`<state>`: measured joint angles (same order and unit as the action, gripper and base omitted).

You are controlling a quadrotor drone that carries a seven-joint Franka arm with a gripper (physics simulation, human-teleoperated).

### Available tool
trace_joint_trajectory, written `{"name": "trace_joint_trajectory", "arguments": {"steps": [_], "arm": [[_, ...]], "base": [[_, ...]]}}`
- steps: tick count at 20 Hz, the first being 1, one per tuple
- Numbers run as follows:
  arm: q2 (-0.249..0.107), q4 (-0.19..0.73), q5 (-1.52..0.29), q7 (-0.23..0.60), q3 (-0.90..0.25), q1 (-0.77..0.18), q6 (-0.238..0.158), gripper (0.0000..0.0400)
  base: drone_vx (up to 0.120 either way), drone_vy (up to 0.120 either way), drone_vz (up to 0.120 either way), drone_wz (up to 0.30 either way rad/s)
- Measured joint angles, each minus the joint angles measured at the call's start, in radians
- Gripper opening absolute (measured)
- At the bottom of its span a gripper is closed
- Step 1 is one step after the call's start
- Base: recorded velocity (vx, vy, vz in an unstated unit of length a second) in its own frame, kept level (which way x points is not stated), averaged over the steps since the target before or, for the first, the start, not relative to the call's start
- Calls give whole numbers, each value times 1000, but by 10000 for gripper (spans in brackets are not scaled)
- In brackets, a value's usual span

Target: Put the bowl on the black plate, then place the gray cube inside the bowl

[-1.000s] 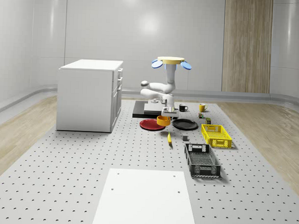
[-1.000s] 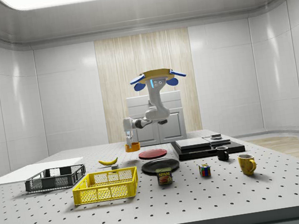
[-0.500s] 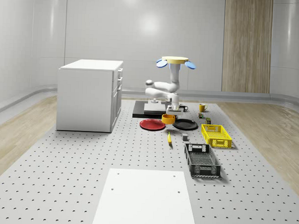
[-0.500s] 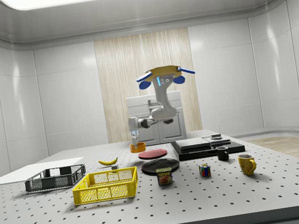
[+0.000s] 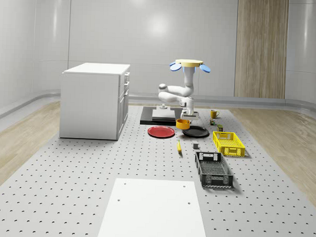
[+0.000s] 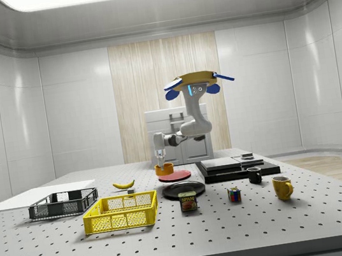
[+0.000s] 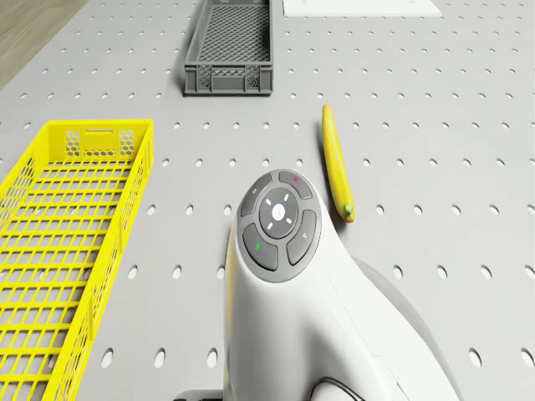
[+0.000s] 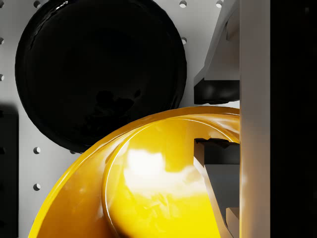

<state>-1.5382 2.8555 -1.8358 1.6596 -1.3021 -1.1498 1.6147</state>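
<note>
My gripper [image 8: 212, 122] is shut on the rim of the orange bowl [image 8: 148, 183], with one finger inside it and one outside. The bowl [image 5: 183, 123] hangs just above the table, at the edge of the black plate [image 5: 195, 131] on the side toward the red plate [image 5: 161, 132]. In the side view the bowl [image 6: 163, 168] is beyond the black plate [image 6: 183, 189]. The black plate [image 8: 99, 69] lies bare beneath the wrist. The drone [image 5: 189, 63] hovers over the black platform's [image 5: 157, 116] edge. The small gray cube [image 5: 195, 146] rests on the table in front of the black plate.
A banana [image 5: 179, 146] lies beside the cube. A yellow basket [image 5: 228, 143] and a dark crate [image 5: 213, 169] stand at the whole-scene view's right. A white cabinet [image 5: 96, 100] stands at the left. A can [image 6: 188, 201], a puzzle cube [image 6: 234, 194] and mugs [image 6: 282, 187] stand nearby.
The drone and arm have carried the bowl toward the whole-scene view's right, from over the red plate's edge to the black plate's edge. The grip has stayed shut.
</note>
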Motion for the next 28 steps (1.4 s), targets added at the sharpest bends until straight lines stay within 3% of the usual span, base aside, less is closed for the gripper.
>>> {"name": "trace_joint_trajectory", "arguments": {"steps": [13, 21, 28], "arm": [[-3, 0, 1, 1, 0, -1, 3, 100], [-5, 0, 2, 1, -1, -2, 5, 100], [-7, -1, -1, 1, 3, -3, 8, 100]], "base": [[-120, 120, 0, 0], [-5, 120, -85, 0], [0, 86, 0, 0]]}}
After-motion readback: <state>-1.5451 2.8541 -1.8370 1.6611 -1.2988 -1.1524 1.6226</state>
